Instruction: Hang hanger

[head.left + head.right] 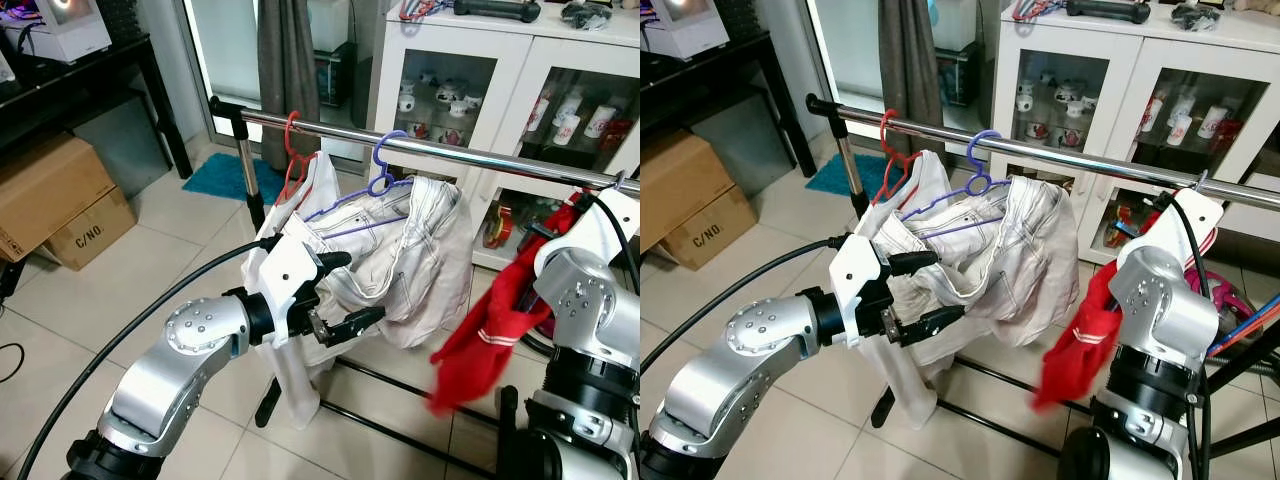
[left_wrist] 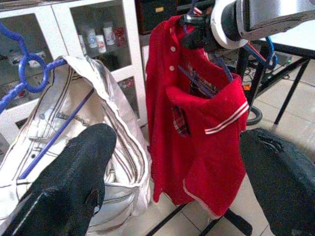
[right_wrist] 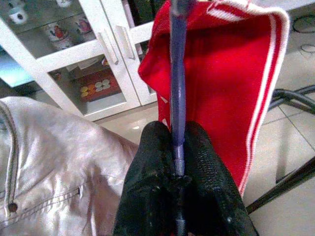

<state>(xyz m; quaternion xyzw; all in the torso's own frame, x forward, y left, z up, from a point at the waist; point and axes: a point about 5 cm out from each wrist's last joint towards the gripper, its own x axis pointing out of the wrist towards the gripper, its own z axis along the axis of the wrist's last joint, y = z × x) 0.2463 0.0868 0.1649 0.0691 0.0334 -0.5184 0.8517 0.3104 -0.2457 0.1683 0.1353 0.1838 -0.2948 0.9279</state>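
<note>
Tiled floor and a white glass-door cabinet lie behind the chrome clothes rail, the landmark. On it hang a red hanger and a blue hanger carrying a white jacket. The right gripper, just below the rail's right end, pinches the purple hanger bearing the red shirt. The left gripper, fingers spread wide, hovers at the jacket. Judged step: carrying; next, lifting the hook over the rail.
</note>
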